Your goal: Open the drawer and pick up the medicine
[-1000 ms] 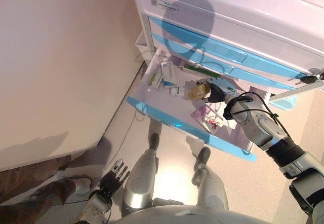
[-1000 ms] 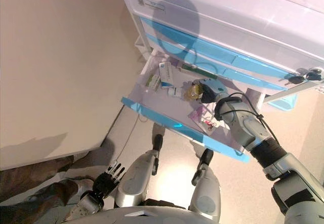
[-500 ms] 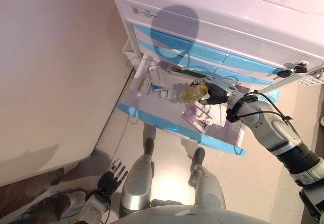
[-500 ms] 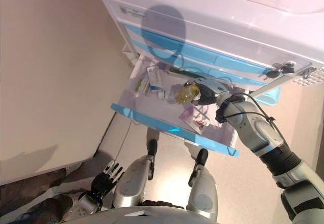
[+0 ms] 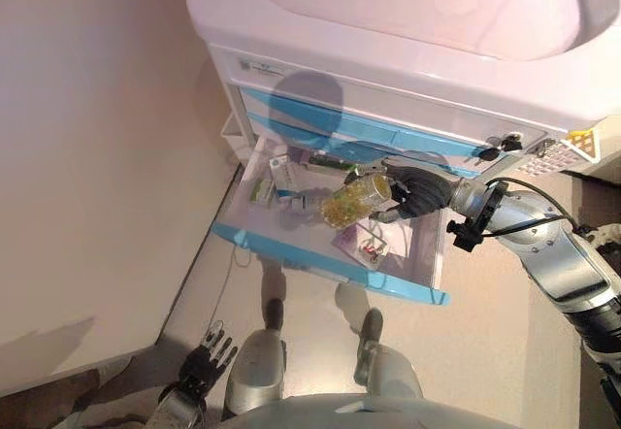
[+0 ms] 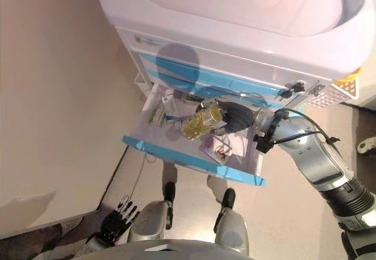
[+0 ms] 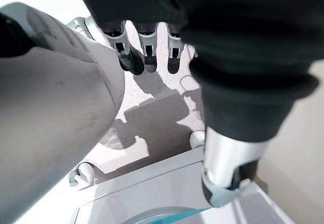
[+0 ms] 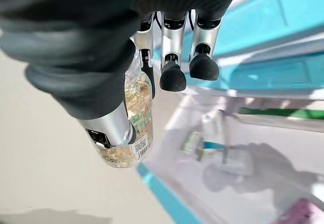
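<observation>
- Since a second ago the right hand (image 5: pixel 419 191) has lifted the medicine bottle (image 5: pixel 355 201) up off the drawer floor. The whole view has also shifted, which is the camera moving and not the cabinet.
- The right hand is curled round the bottle: in the right wrist view the thumb and fingers (image 8: pixel 172 75) pinch it from opposite sides.
- The bottle sits at centre frame in the head views, above the open drawer (image 5: pixel 320 254) and clear of its contents. Its long axis runs nearly level, pointing from the hand toward the left of the frame and slightly down.
- Only the right arm is near it. The left hand (image 5: pixel 202 356) hangs at lower left, well apart, fingers relaxed and holding nothing.
- The bottle is a clear plastic cylinder, smooth and glossy, full of yellow translucent capsules, with a printed label along one side.
- The drawer is a pale, shallow tray with a bright blue front, pulled well out of the white cabinet (image 5: pixel 388 50). In it lie small white boxes (image 5: pixel 281 172) and a pink packet (image 5: pixel 361 246), flat and light-looking.
</observation>
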